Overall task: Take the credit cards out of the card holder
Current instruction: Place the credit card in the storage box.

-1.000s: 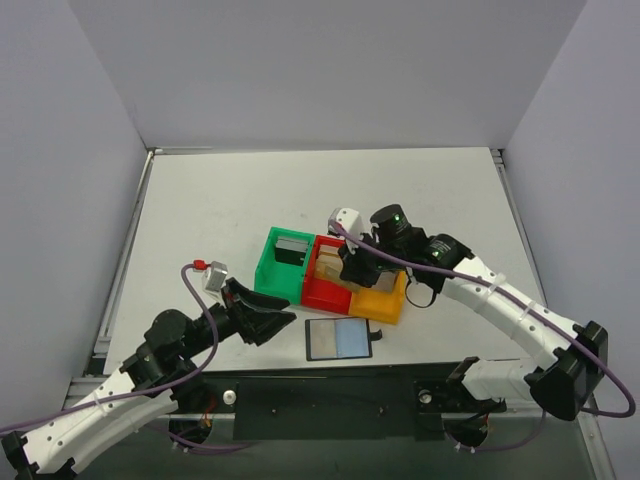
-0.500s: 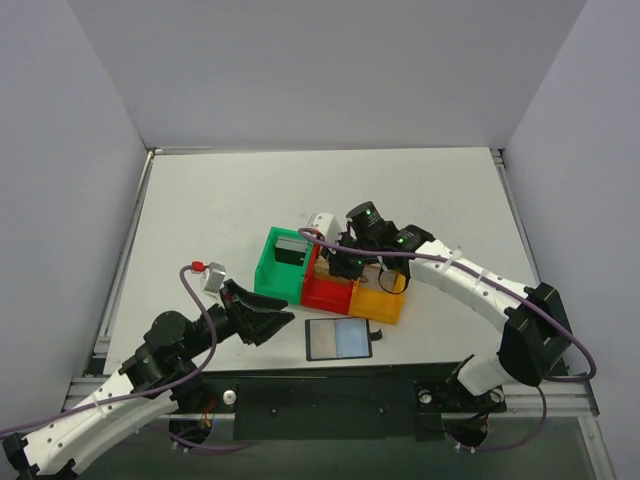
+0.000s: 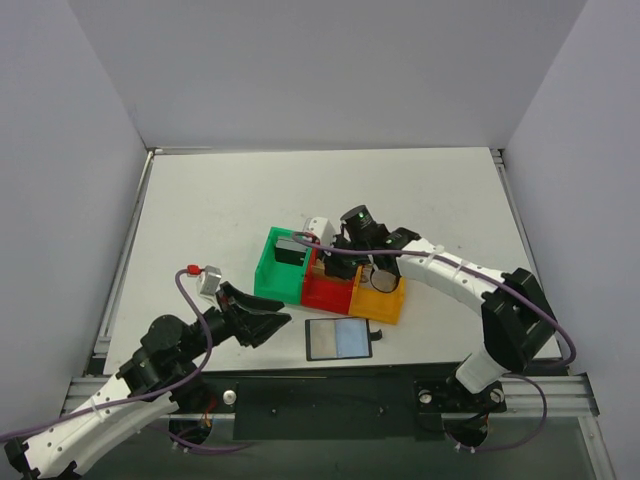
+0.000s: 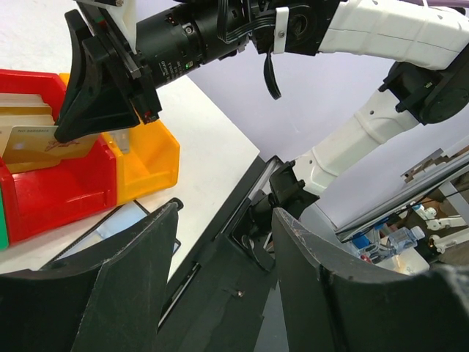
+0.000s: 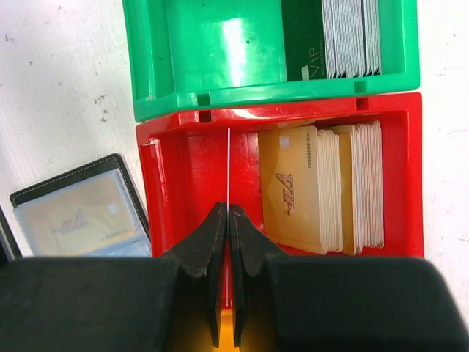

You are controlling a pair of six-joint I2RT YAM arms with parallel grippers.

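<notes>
Pinching a card edge-on (jaws shut), right gripper hangs over red box.

Right end effector pinches a card edge-on above the red box's open left half; stacked cards fill its right half. The right arm crosses over the orange box; far tabletop lies open
</notes>
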